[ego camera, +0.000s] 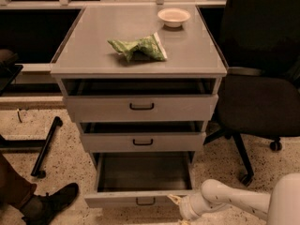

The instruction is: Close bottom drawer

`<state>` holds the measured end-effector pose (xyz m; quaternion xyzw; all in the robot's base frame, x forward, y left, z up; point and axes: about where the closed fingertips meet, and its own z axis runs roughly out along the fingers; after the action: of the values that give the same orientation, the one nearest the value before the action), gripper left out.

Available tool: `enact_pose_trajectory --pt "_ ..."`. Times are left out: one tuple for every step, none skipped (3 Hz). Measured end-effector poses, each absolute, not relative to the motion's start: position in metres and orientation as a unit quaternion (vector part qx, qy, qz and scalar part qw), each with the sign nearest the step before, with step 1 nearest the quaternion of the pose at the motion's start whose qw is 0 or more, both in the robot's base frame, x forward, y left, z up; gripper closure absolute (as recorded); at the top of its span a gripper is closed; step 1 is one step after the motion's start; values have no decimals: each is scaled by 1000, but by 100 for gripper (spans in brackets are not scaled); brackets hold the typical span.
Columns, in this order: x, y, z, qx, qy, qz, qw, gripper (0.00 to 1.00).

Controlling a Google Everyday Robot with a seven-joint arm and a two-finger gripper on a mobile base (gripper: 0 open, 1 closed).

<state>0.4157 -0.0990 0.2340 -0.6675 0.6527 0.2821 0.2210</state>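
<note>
White arm stretched low across the bottom right of the frame, with the gripper at its left end.

The arm (236, 199) comes out of a broad, rounded white shell (287, 201) in the lower right corner and runs leftward, nearly level and slightly bowed upward. It swells into a rounded wrist (206, 196), then narrows into a pale ribbed cuff. The gripper (176, 201) sits at bottom centre, just right of the middle, its yellowish tip pointing to the upper left, close to the lower edge.
</note>
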Motion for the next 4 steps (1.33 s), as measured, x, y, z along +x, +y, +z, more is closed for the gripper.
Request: enact_pose_trajectory --pt "405 -103 215 -659 654 296 222 0" --pt "405 -105 188 -648 657 319 218 0" --pt "418 -98 157 -642 656 341 201 0" --pt "451 -78 134 -654 651 339 185 0"
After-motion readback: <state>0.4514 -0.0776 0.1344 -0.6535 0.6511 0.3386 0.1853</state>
